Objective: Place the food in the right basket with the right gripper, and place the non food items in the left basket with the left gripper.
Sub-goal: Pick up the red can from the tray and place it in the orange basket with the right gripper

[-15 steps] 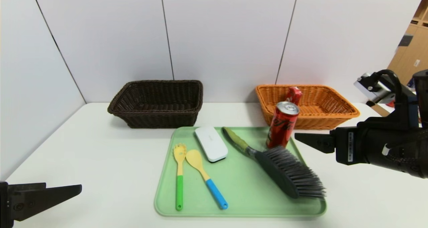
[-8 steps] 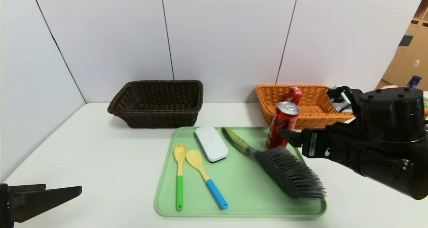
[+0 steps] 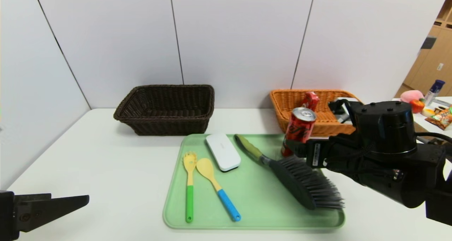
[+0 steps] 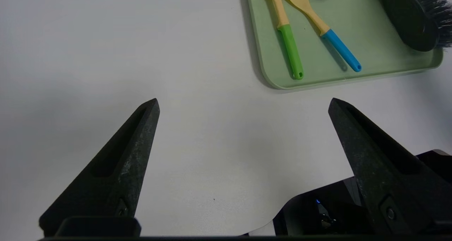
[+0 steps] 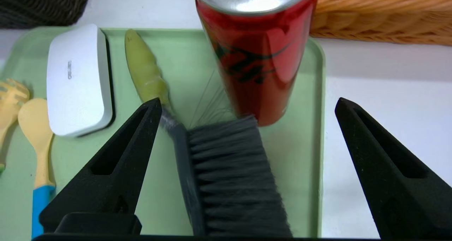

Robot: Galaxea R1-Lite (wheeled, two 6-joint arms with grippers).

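Right gripper (image 5: 247, 106): jaws spread wide, nothing held, poised low over the right side of the green tray (image 3: 254, 202) and aimed at the red soda can (image 3: 298, 131). The can stands upright at the tray's far right corner, just ahead of the fingertips and not yet between them. Black brush (image 3: 303, 181): lies diagonally on the tray directly under the gripper, grey bristles close against the can's base, green handle toward the far edge. Judgement for the step in hand: advance level until the can sits centred between the fingers, keep clear above the bristles, close around mid-body so the tall can does not tip. Orange wicker basket (image 3: 328, 122): on the table beside the tray's far right corner, another red soda can (image 3: 310, 100) already inside; destination for the can. White oblong case (image 3: 223, 152), yellow fork-spoon with green handle (image 3: 189, 184), yellow spoon with blue handle (image 3: 217, 188): on the tray's left half, untouched. Dark brown wicker basket (image 3: 166, 108): beyond the tray's far left corner. Left gripper (image 4: 243, 106): jaws wide, empty, parked over bare table near its front left corner.
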